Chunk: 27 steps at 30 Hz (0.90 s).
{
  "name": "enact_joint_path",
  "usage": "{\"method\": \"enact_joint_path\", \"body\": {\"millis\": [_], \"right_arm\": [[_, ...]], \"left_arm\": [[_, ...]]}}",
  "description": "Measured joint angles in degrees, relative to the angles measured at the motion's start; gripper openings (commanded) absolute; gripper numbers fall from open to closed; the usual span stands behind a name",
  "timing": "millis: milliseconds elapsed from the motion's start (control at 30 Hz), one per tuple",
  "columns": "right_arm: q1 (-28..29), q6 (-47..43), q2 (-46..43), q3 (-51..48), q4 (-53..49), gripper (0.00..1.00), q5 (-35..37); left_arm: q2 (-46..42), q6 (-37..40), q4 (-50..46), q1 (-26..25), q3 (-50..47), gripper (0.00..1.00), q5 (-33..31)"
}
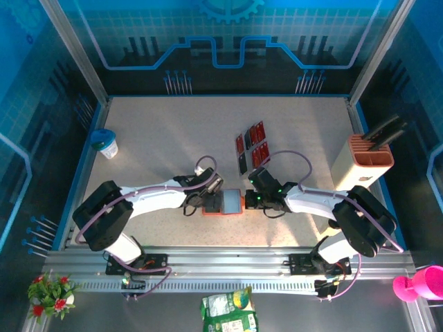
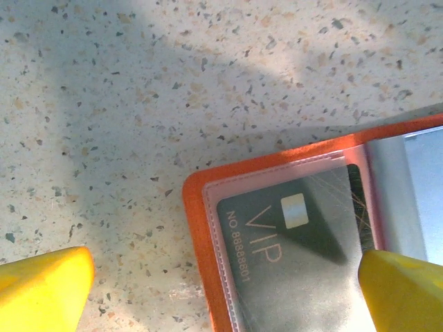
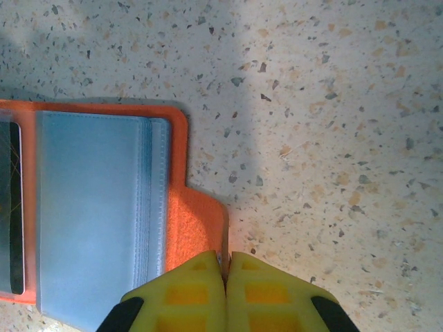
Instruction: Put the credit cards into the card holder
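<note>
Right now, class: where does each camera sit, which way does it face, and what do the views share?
Top external: above, behind the bases, looking down on the table; both arms, card holder, credit cards.
Left wrist: faces down; open left gripper straddles the holder's VIP card.
Right wrist: faces down; shut right gripper at the holder's tab.
All share the holder.

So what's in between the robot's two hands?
The open card holder, with a dark credit card already tucked inside, lies between the left gripper and the right gripper. The top view shows it best.
</note>
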Motion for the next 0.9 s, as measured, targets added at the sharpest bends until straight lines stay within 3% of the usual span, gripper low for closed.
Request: {"method": "enact_joint_path", "body": {"millis": [233, 433, 567, 767, 900], "right_arm": [[0.0, 0.6, 0.0, 0.0, 0.0, 0.0, -0.1], [0.0, 0.8, -1.8, 0.0, -0.6, 0.15, -0.5], [0.0, 1.0, -3.5, 0.0, -1.3, 0.19, -0.8], [0.0, 1.0, -6.0, 0.5, -3.5, 0.19, -1.1], [0.0, 0.6, -6.6, 2.8, -4.4, 0.11, -1.4]], "left_arm": [[-1.2, -0.4, -0.1, 0.0, 1.4, 0.99, 1.5], [-2.6, -1.6, 0.0, 0.0, 1.5, 0.99, 2.7], [-3.4, -2.0, 0.0, 0.0, 1.5, 0.99, 3.3], [-4.3, -3.4, 0.2, -0.3, 1.5, 0.99, 4.1], [-5.1, -4.6, 0.8, -0.6, 1.5, 0.99, 4.7]]}}
